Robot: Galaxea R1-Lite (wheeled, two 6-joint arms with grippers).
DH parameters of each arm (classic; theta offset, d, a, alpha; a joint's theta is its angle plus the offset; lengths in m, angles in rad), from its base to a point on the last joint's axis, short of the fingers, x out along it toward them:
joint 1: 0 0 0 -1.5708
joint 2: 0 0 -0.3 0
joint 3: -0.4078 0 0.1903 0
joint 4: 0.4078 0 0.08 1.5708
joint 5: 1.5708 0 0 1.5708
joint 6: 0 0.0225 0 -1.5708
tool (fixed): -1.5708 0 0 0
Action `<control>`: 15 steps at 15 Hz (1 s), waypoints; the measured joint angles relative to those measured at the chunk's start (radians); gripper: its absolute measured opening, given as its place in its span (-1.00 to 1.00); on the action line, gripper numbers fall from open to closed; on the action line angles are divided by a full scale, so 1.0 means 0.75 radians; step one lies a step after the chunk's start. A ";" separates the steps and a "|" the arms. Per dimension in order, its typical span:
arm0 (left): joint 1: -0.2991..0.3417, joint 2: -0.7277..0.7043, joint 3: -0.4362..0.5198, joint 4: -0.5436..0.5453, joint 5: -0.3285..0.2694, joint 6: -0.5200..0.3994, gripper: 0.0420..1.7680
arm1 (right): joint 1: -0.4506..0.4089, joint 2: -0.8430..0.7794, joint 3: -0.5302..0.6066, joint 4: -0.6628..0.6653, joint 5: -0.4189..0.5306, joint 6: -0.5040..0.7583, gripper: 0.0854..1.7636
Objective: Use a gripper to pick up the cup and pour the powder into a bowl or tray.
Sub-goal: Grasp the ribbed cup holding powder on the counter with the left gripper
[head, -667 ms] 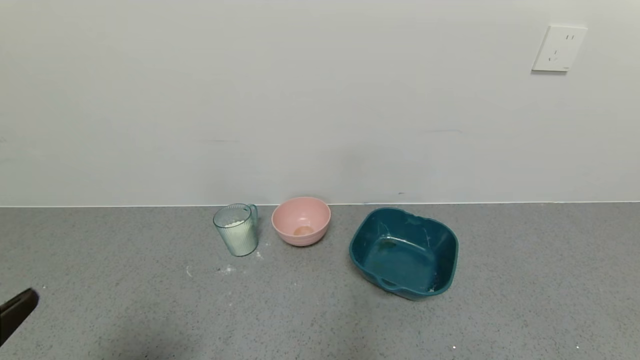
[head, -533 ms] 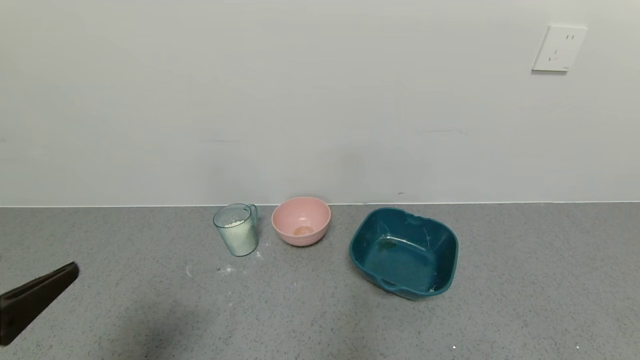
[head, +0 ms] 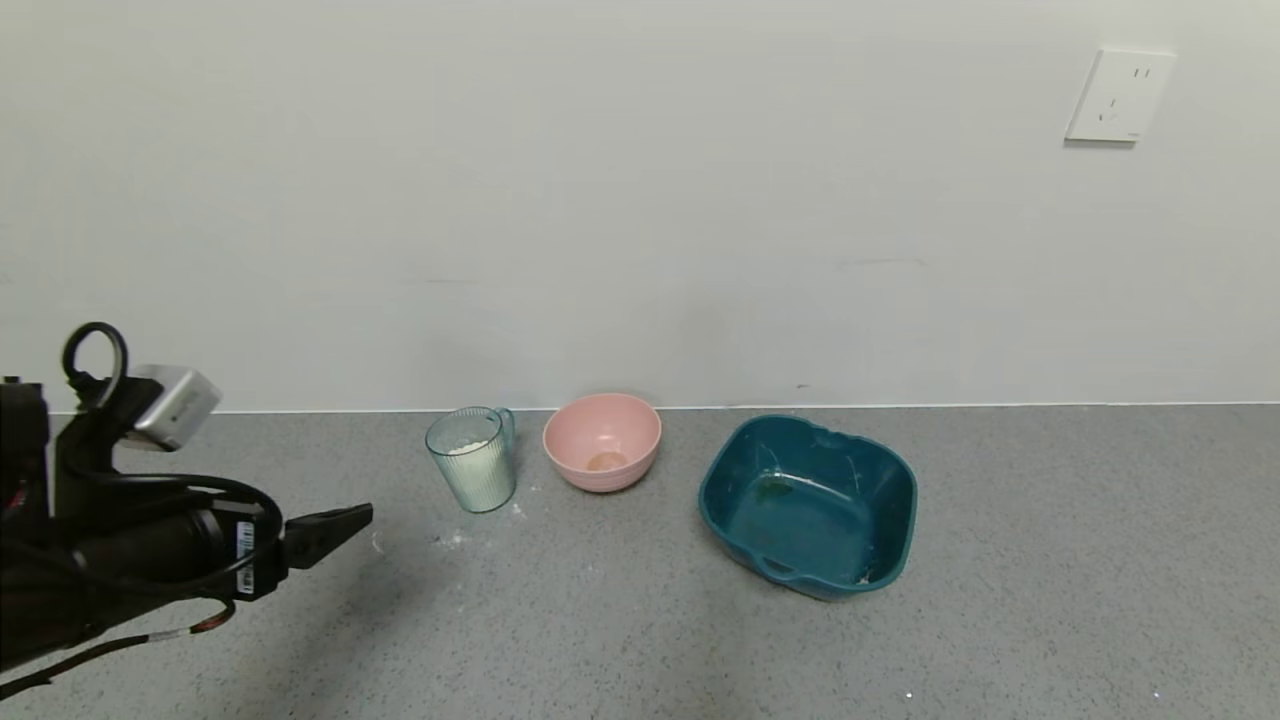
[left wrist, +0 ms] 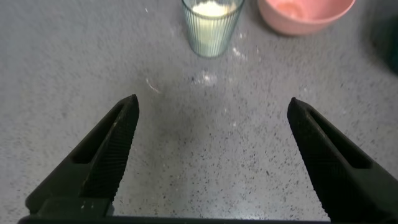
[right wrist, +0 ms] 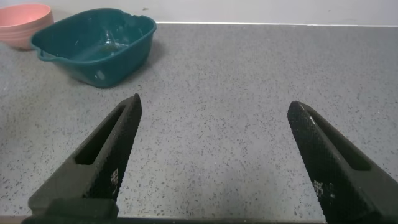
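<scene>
Cup upright, apart from spread left hand

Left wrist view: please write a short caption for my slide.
Open left tool above the grey counter, facing the cup of white powder beside the pink bowl.

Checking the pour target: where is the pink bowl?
In the head view, the pink bowl stands near the wall, between the cup on its left and the teal tub.
</scene>
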 joint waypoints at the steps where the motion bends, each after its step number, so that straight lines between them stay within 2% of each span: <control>1: 0.000 0.057 0.016 -0.031 -0.007 0.008 0.94 | 0.000 0.000 0.000 0.000 0.000 0.000 0.94; 8: -0.039 0.450 0.104 -0.395 -0.011 0.021 0.94 | 0.000 0.000 0.000 0.000 0.000 0.000 0.94; 11: -0.045 0.631 0.119 -0.642 -0.012 0.018 0.94 | 0.000 0.000 0.000 0.000 0.000 0.000 0.94; 15: -0.066 0.851 0.181 -1.070 -0.008 0.006 0.94 | 0.000 0.000 0.000 0.000 0.000 0.000 0.94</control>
